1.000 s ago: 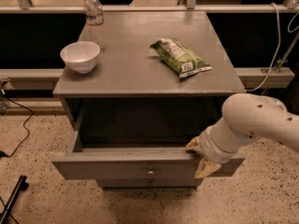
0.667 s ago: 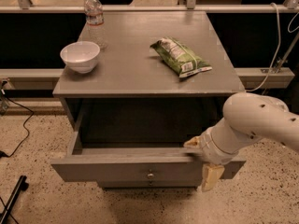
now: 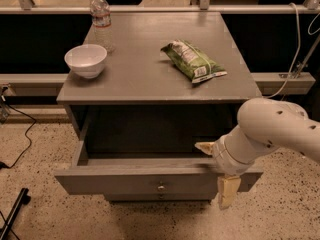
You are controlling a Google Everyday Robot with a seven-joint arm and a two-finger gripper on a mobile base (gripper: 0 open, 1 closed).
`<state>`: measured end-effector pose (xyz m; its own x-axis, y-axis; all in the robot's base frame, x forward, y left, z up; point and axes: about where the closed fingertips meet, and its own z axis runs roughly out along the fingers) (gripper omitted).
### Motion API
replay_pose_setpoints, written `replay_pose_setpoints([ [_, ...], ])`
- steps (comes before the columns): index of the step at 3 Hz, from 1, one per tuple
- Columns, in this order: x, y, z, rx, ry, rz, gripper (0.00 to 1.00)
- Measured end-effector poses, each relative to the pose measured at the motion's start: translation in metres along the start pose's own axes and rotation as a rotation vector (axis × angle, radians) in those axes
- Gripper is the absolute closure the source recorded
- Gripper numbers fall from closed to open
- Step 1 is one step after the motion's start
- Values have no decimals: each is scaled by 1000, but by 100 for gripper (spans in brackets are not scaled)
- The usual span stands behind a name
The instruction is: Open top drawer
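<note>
Grey cabinet (image 3: 145,74) centre frame. Top drawer (image 3: 125,181) stands pulled well out at 6 o'clock, interior dark, brass-coloured knob (image 3: 161,187) mid-panel. Gripper (image 3: 213,175) sits at the drawer front's right end, between 2 and 3 o'clock from the knob, on a white arm (image 3: 272,129) entering from 3 o'clock. Its pale fingers (image 3: 227,190) are spread apart: one reaches over the panel's top edge into the drawer, the other hangs down before the panel face. Cannot tell whether either presses the wood. On the cabinet top: white bowl (image 3: 86,60) at 9 o'clock, water bottle (image 3: 102,20) at 11, green snack bag (image 3: 193,60) at 2. Speckled floor (image 3: 35,154) below.
</note>
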<state>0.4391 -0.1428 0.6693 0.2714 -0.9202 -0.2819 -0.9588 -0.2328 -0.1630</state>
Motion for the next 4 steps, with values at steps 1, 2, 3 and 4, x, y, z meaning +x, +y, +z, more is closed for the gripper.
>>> replay_pose_setpoints([
  [1,-15,-14,-20,-11,31,-60,0],
  [2,-26,-39,-27,-36,95,-119,17],
  [3,-30,-68,-25,-50,159,-160,41],
  [4,-34,-87,-27,-50,209,-183,64],
])
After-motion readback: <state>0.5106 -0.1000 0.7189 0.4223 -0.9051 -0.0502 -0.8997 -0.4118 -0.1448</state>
